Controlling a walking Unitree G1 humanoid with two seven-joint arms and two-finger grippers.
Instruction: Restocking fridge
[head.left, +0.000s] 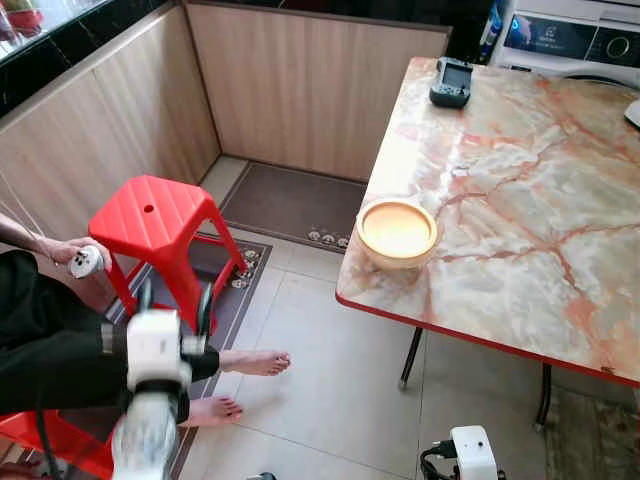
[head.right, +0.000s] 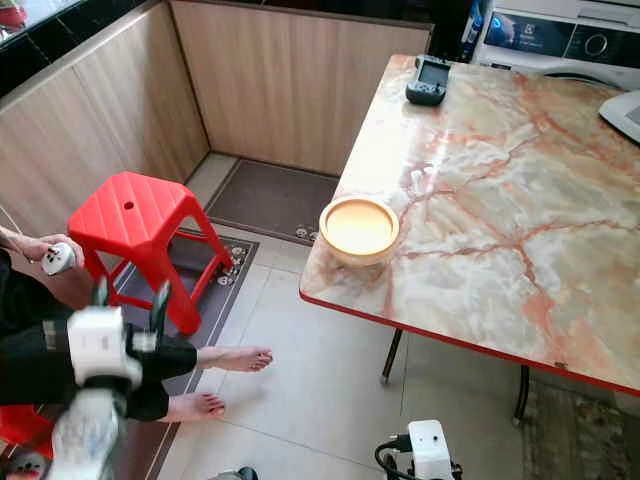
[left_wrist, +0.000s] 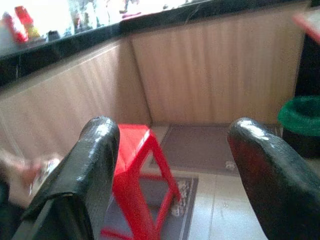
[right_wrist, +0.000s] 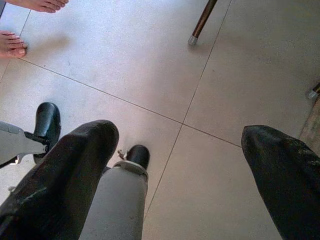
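Two black fingers of the left gripper (head.left: 175, 300) stand spread apart with nothing between them, raised at seven o'clock in the head view, over a seated person's lap (head.left: 50, 345). A red stool (head.left: 155, 225) stands at nine o'clock beside wood panelling. A yellow bowl (head.left: 397, 232) sits near the marble table's (head.left: 520, 200) edge at centre. At five o'clock, the right gripper (right_wrist: 180, 185) hangs spread over floor tiles (right_wrist: 150, 60). No fridge can be made out.
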